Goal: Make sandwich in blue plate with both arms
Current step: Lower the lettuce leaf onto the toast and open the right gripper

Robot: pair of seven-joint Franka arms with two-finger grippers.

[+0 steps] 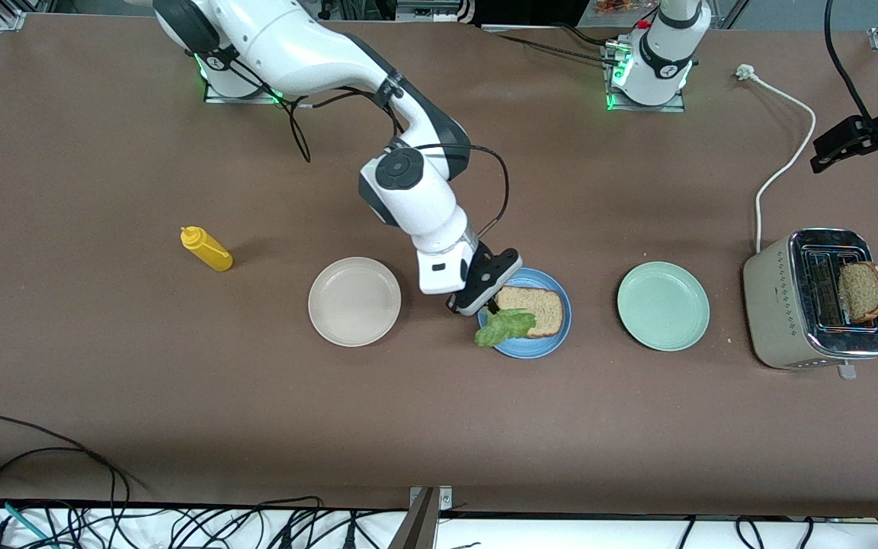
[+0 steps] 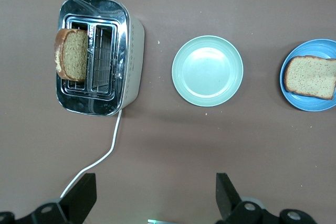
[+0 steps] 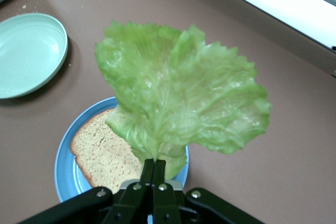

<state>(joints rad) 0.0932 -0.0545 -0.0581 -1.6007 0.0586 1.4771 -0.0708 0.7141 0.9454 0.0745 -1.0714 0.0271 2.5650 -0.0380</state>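
A brown bread slice lies flat on the blue plate. My right gripper is over the plate's edge toward the right arm's end, shut on the stem of a ruffled green lettuce leaf. In the right wrist view the lettuce leaf fans out from the right gripper, above the bread slice and the blue plate. A second bread slice stands in the toaster. My left gripper hangs open and empty, high over the table by the toaster's white cable.
A mint-green plate sits between the blue plate and the toaster. Toward the right arm's end are a cream-white plate and a yellow squeeze bottle. The toaster's cable runs toward the robots' bases.
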